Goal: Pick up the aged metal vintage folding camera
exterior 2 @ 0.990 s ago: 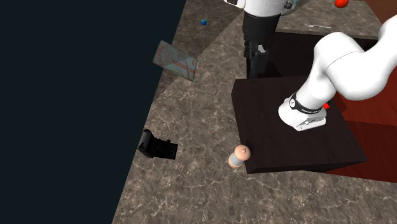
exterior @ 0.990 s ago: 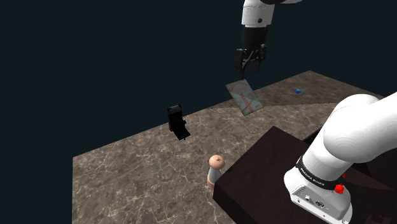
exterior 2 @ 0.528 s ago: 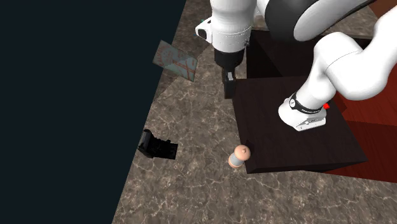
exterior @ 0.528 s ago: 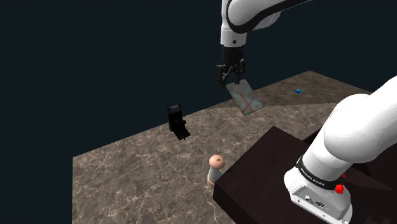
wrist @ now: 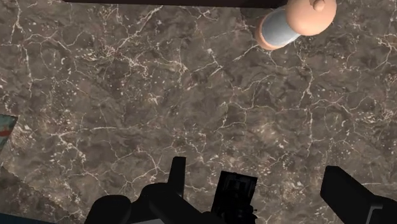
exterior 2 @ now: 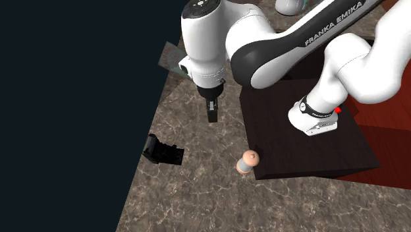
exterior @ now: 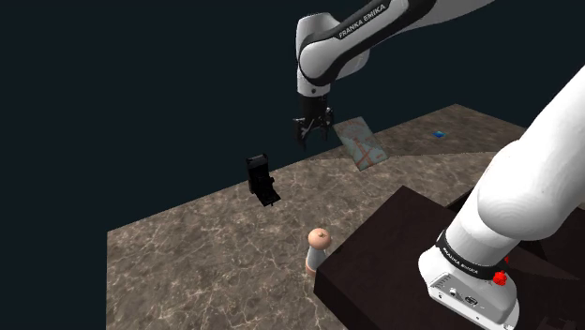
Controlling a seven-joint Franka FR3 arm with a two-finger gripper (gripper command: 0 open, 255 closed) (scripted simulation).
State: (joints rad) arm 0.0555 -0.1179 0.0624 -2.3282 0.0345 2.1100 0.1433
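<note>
Pincer (wrist: 256, 167) spread wide, empty; wrist view frames the folding camera (wrist: 235, 194) within its gap, shoulder view well clear.

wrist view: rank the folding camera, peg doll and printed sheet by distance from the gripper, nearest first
1. The black folding camera: on the table right between the open jaws of the gripper, nearest.
2. The peg doll: lying well out ahead of the fingers.
3. The printed sheet: far off to one side, beyond the finger there, farthest.
</note>
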